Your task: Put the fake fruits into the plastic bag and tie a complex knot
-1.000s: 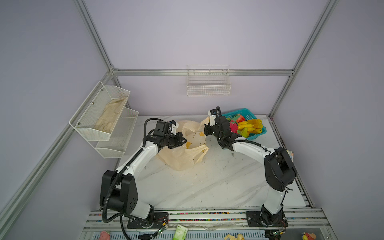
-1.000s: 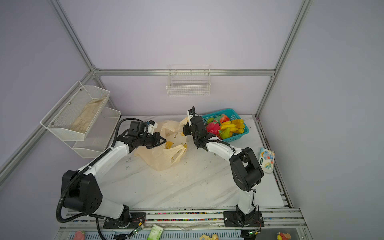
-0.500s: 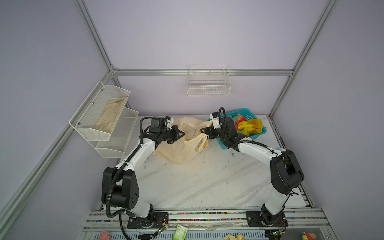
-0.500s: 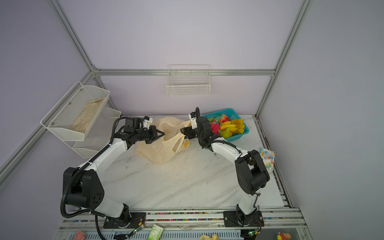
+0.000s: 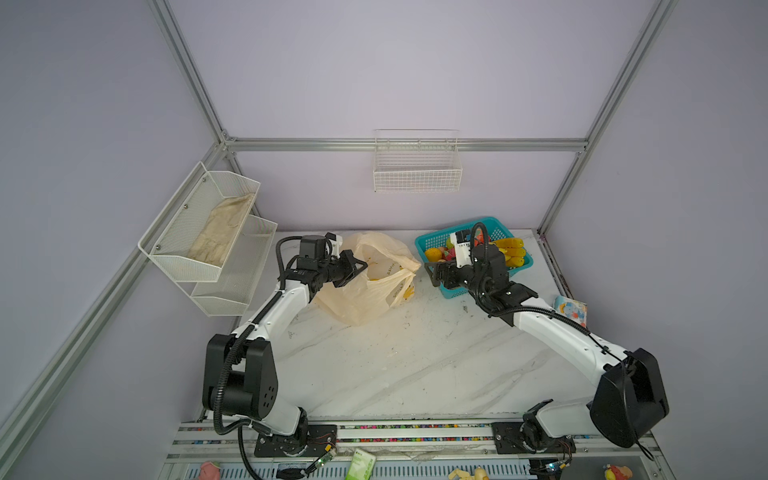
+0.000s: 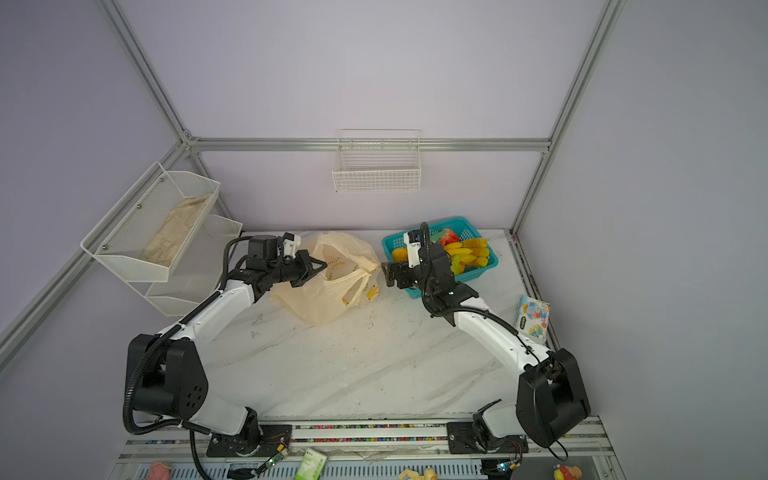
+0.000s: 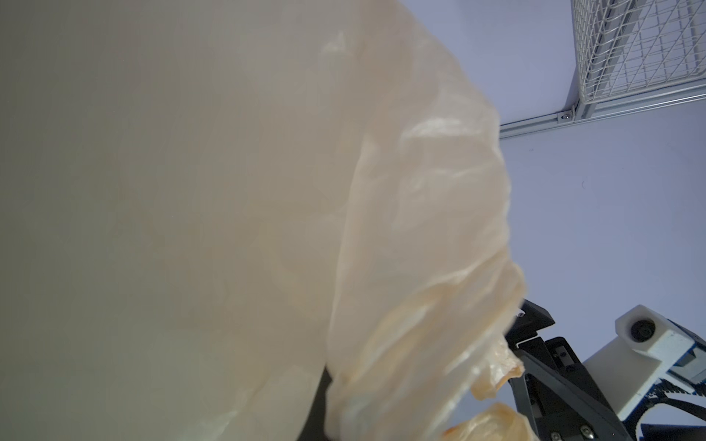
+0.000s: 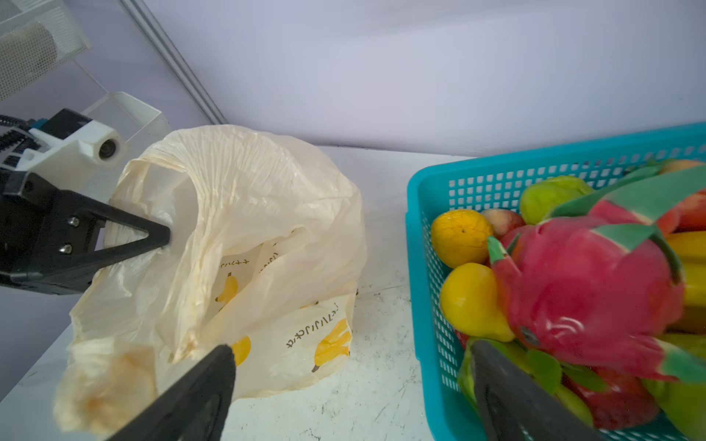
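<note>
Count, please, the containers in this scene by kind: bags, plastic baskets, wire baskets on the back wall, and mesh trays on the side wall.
plastic bag: 1
teal plastic basket: 1
white wire basket, on the back wall: 1
white mesh trays, on the side wall: 2
Total: 5 containers

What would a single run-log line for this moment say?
left end effector: shut on plastic bag rim | right end effector: open, empty | fake fruits: in teal basket | plastic bag: open, untied
</note>
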You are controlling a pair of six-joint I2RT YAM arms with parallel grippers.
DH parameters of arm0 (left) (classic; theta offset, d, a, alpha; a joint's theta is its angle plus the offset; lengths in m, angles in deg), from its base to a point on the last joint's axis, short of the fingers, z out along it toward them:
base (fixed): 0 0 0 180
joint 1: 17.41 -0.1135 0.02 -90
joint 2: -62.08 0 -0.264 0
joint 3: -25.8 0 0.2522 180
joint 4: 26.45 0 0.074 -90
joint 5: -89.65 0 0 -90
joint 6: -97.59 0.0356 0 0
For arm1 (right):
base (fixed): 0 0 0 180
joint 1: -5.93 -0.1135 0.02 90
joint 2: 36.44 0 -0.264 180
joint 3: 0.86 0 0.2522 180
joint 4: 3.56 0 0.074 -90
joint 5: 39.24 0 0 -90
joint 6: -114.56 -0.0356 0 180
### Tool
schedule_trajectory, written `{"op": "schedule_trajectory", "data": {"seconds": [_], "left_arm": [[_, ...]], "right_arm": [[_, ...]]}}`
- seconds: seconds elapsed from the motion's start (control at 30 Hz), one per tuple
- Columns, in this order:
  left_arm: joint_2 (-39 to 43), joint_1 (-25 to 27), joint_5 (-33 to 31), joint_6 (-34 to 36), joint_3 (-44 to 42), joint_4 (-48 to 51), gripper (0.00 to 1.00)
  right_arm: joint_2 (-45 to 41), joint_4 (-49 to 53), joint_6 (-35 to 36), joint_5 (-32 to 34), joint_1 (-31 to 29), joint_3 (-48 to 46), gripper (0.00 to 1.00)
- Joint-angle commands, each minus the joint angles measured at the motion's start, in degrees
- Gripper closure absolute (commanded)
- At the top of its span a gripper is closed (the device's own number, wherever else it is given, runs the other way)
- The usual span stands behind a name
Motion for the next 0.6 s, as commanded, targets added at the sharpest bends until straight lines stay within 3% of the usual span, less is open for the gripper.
{"op": "schedule_trajectory", "data": {"seconds": [0.0, 0.23, 0.33, 0.57], "left_arm": [[2.29, -0.58, 0.22, 1.05, -2.33, -2.50, 1.00], [3.68, -0.58, 0.70, 1.58, -2.68, -2.67, 1.00], [4.18, -0.60, 0.45, 1.66, -3.03, -2.95, 1.00], [4.40, -0.75, 0.88, 1.93, -2.93, -3.01, 1.00]], "right_arm": [[-2.46, 1.84, -1.27, 2.73, 3.73, -0.07, 0.03], [-0.68, 1.32, -1.14, 6.95, 16.85, 2.65, 0.07], [5.00, 1.92, -0.88, 8.61, 17.34, 5.51, 0.10], [15.14, 1.58, -1.69, -0.90, 17.28, 10.54, 0.03]]}}
